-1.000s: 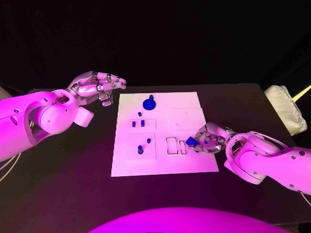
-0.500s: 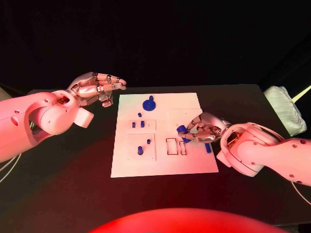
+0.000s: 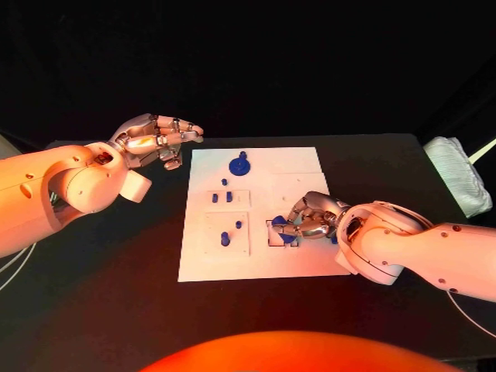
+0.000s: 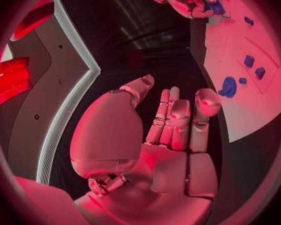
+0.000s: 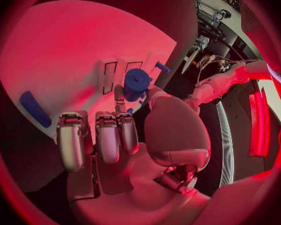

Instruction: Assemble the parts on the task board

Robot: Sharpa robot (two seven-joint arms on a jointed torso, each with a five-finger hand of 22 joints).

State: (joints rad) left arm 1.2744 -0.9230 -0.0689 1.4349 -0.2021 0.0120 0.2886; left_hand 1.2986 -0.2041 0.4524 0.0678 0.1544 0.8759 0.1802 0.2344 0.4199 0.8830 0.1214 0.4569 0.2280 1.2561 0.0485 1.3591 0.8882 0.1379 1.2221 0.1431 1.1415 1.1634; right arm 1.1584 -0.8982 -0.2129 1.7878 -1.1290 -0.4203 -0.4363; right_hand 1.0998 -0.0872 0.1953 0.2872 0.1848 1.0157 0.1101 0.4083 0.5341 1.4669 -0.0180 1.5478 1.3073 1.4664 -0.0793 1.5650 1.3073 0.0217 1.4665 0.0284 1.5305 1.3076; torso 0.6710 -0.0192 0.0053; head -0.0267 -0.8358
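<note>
On the black desk (image 3: 103,271) lies one white rectangular task board (image 3: 304,167), set near the middle and reaching toward the far edge. I count about seven small blue parts on it: a round knobbed piece (image 3: 240,164) at its far end, a few short pegs (image 3: 222,197) midway, and more toward its near end. The right hand (image 3: 306,219) rests over the board's near right part, fingers (image 5: 129,101) pinching a blue cylindrical part (image 5: 137,80) beside the slotted recesses (image 5: 109,77); one blue bar (image 5: 34,109) lies half hidden behind that arm. The left hand (image 3: 153,139) hovers off the board's far left corner, fingers (image 4: 178,116) loosely curled together, holding nothing.
</note>
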